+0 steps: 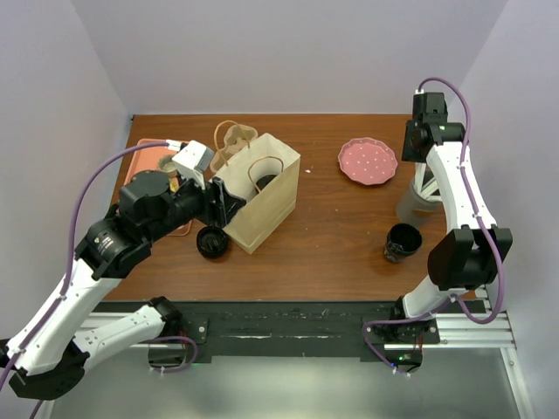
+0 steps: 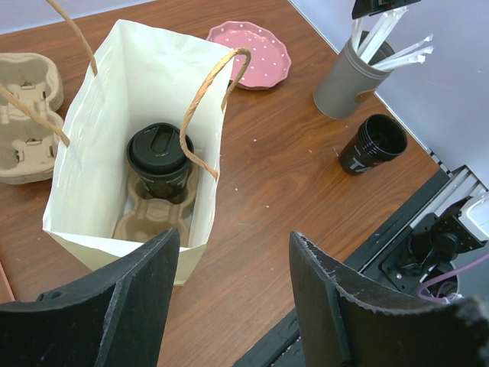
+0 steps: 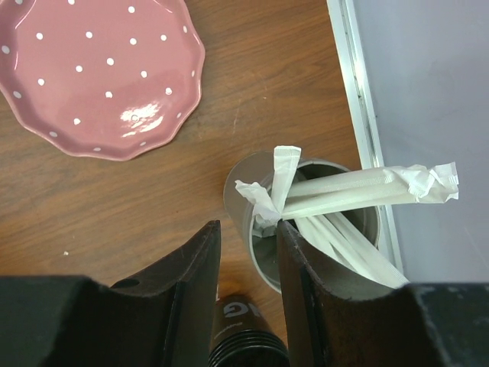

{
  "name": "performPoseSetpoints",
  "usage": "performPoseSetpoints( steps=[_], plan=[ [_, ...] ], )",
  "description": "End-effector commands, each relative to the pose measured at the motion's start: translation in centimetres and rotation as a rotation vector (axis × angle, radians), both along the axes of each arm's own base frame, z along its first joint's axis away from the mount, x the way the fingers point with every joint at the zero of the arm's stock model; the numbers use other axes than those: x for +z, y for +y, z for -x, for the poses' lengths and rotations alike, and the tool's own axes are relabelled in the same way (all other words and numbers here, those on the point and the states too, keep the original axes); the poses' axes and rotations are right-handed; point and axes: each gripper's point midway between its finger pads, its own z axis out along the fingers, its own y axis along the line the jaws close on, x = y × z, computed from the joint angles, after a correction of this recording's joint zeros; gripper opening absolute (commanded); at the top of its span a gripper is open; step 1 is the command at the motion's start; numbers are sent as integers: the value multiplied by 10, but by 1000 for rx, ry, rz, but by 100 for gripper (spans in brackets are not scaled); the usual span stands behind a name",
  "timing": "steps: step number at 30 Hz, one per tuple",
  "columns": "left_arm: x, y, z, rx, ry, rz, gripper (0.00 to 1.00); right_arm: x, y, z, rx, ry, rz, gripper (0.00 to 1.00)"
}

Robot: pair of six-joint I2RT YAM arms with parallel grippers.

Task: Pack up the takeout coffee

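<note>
Upright in the carrier (image 2: 149, 220) inside the paper bag (image 2: 99, 130), the takeout coffee (image 2: 164, 182) looks light and crushable, best held gently round its body below the lid (image 2: 157, 145); left hand (image 2: 233, 256) and right hand (image 3: 244, 233) gape empty.

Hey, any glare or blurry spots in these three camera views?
Right wrist view: bright glare patch on the pink plate, the wrapped straws crisp. Left wrist view: the near fingers are dark and slightly soft, while the coffee cup inside the paper bag reads clearly. Top view: even light, soft shadows, no strong glare.
</note>
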Motion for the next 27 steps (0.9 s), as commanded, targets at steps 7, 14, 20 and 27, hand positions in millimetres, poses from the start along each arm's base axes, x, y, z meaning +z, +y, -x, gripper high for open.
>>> performPoseSetpoints(
  steps=[7, 14, 20, 27],
  plan=[
    [16, -5, -1, 6, 2, 66, 64, 9, -26, -10, -27, -23, 69, 36],
    [16, -5, -1, 14, 19, 86, 64, 14, -24, -15, -2, -38, 57, 26],
    [16, -5, 0, 19, 23, 90, 64, 18, -24, -13, 4, -41, 57, 16],
    [16, -2, 3, 22, 19, 93, 64, 37, -25, -7, 0, -59, 62, 6]
  ],
)
